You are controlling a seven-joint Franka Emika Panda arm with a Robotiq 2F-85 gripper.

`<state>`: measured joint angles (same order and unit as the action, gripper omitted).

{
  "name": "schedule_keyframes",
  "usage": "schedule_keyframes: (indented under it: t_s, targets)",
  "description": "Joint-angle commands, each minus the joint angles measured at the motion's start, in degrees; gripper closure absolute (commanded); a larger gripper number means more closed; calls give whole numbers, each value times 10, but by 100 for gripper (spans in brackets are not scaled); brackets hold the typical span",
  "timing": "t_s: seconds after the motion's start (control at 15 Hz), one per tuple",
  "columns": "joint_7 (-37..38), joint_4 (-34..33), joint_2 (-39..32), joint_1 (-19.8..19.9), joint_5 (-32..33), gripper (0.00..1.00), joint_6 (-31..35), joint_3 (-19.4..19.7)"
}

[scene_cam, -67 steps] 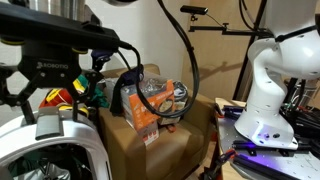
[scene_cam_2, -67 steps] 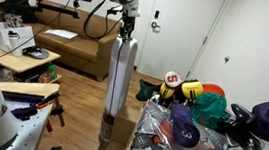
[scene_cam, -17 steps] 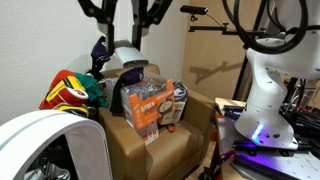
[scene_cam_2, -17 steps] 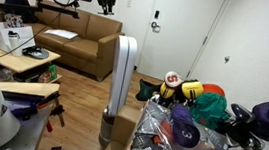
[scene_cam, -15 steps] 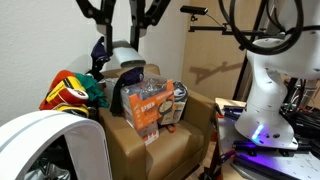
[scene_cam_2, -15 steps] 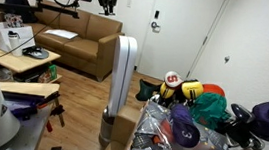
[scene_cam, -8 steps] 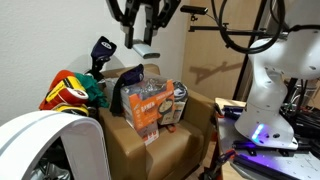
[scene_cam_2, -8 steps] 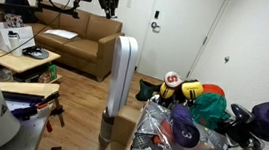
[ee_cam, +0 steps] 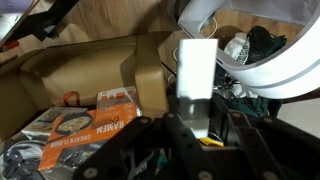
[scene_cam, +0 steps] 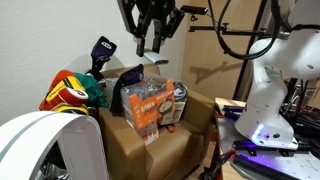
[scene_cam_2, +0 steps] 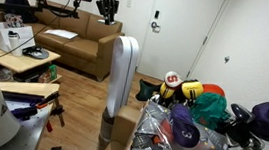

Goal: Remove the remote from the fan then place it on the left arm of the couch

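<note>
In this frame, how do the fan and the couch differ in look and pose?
Colour: the fan is white, the couch tan-brown.
Shape: the fan is a tall, narrow upright column, while the couch is low, wide and boxy with squared arms.
Place: in an exterior view the fan stands nearer the camera, beside the clutter, and the couch sits farther back by the wall.
Both stand on the wooden floor.

You're in a living room doubling as a robot workspace: a tan couch (scene_cam_2: 87, 45) on wood flooring (scene_cam_2: 71, 109), a white door (scene_cam_2: 165, 48), a cluttered desk (scene_cam_2: 25, 62) (papers, gear), and a cardboard box (scene_cam: 148, 100) of packets.
</note>
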<state>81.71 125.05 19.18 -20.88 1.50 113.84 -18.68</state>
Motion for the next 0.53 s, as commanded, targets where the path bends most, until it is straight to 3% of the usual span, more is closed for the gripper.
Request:
schedule_keyframes:
  t_s: [0.0, 0.2, 0.47]
  targets:
    - [-38, 3, 1, 27, -15, 90, 14, -3]
    - [-73, 21, 23, 50, -38, 90, 63, 32]
    - [-175, 27, 17, 82, -77, 90, 107, 86]
